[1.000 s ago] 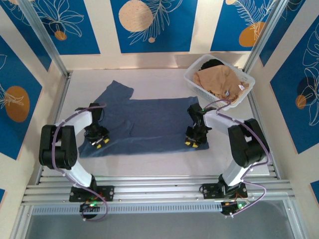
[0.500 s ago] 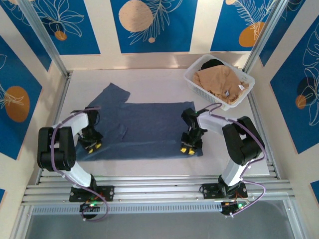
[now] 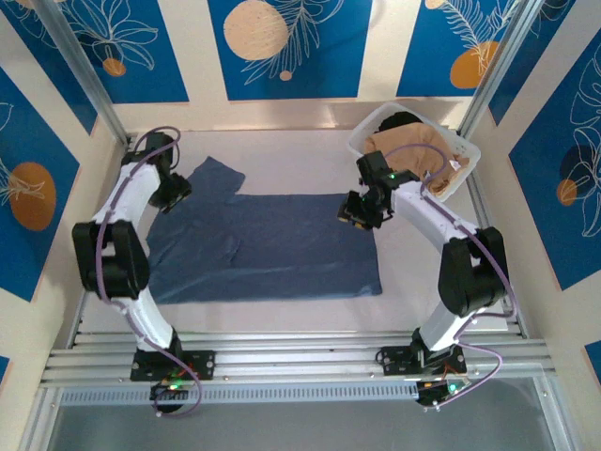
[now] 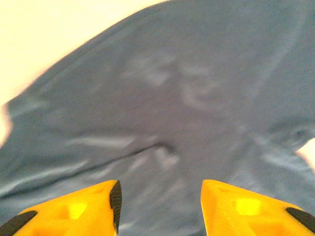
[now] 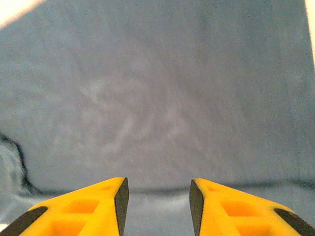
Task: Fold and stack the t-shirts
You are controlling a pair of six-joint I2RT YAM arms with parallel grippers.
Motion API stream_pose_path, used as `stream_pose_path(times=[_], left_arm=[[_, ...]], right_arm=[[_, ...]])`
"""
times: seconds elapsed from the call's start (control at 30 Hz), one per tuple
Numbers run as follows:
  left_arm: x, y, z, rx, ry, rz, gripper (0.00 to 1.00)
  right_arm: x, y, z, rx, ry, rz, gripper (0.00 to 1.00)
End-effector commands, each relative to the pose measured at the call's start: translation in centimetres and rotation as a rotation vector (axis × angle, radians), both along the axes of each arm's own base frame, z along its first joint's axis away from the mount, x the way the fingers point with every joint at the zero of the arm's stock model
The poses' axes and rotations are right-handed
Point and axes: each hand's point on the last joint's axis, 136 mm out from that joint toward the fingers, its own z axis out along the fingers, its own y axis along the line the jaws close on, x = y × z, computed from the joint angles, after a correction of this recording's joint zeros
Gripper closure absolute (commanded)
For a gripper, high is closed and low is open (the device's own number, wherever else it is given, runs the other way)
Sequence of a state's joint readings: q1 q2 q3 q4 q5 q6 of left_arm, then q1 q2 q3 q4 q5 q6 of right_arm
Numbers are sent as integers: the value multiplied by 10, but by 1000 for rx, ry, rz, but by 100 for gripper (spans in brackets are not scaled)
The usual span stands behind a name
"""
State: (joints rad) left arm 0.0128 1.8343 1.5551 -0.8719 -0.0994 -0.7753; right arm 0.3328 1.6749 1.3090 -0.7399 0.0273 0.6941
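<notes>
slate-blue t-shirt [image 3: 263, 246] lies flat mid-table: soft, light, limp, likely to sag. pinch its far corners, thin hem only. your left gripper [image 3: 175, 191] and right gripper [image 3: 356, 212] hover there, jaws spread, empty. tan t-shirt [image 3: 418, 150] sits in basket [image 3: 462, 177].

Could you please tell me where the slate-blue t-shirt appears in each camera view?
Top external: the slate-blue t-shirt lies spread flat mid-table, one sleeve toward the far left.
Left wrist: it spans the picture beyond the open left gripper.
Right wrist: it spans the picture beyond the open right gripper.
Shared landmark: the pale table bordering the shirt, seen at each wrist view's upper-left corner.
</notes>
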Motion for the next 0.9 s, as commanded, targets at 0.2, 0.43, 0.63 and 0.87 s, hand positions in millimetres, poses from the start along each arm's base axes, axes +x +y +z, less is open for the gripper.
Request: stream_pose_path(times=[0.2,0.43,0.63,0.87], left_arm=[[142,-28,-10,-53,-243,-115,62],[205,-27,-30,0,-320,-178,64],[234,-27,-61,9,-325,-170,53],[246,-33,-87,-11,-332,-160,46]], right_arm=[[89,-10,-6,-21,-126,-14,61],[99,-9,-14,-17,-108,-28,61],[95,-9,-6,-3,-109,-37,60],[87,-11,2,12,-118,-34,60]])
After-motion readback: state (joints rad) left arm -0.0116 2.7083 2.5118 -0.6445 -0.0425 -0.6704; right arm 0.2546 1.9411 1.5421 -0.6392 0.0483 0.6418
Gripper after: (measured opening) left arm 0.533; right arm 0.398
